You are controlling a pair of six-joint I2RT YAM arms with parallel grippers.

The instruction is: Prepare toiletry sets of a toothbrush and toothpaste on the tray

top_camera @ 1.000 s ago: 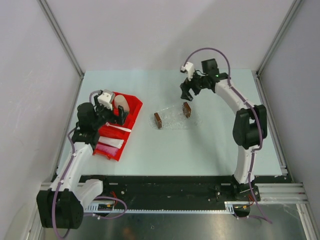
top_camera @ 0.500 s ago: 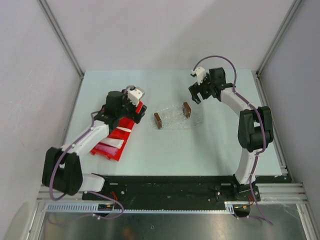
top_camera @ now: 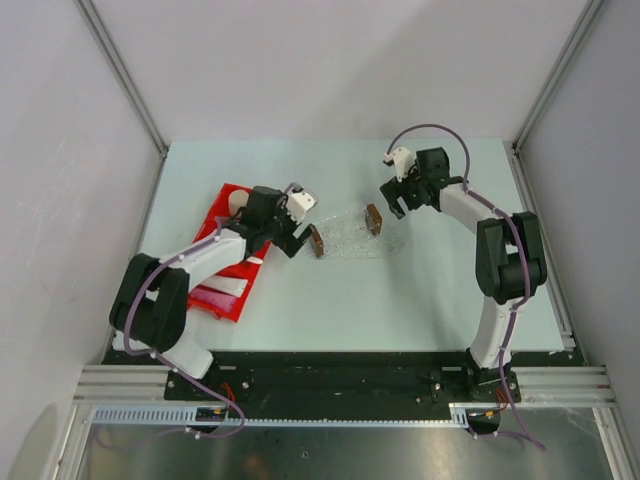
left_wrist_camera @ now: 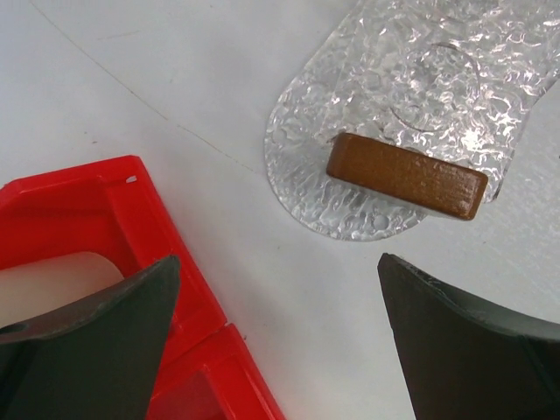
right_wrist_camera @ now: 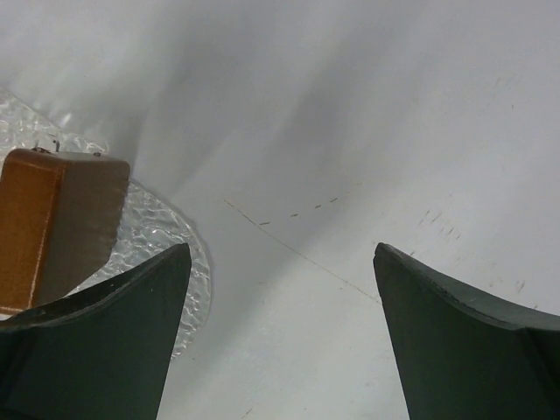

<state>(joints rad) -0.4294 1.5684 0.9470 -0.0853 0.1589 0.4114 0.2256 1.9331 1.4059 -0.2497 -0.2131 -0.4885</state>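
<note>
The clear tray [top_camera: 346, 236] lies mid-table with a brown block [top_camera: 316, 241] at its left end and another [top_camera: 374, 219] at its right; nothing lies in it. My left gripper [top_camera: 293, 238] hangs open between the red bin and the tray's left block [left_wrist_camera: 407, 175], over bare table, fingers empty [left_wrist_camera: 278, 262]. My right gripper [top_camera: 392, 201] stands open just right of the right-hand block [right_wrist_camera: 52, 223], also empty [right_wrist_camera: 282, 251]. A white toothpaste tube [top_camera: 224, 287] and a pink one [top_camera: 210, 299] lie in the bin. A thin white toothbrush [top_camera: 252, 262] lies across it, partly under my left arm.
The red divided bin [top_camera: 218, 224] sits at the left, its corner [left_wrist_camera: 105, 197] close to my left fingers. A tan cup [left_wrist_camera: 52, 280] lies in its far compartment. Grey walls and metal rails border the table.
My left arm swung right from above the bin to the tray's left end. My right gripper drifted a little right and down, staying beside the right block. Both stay open.
</note>
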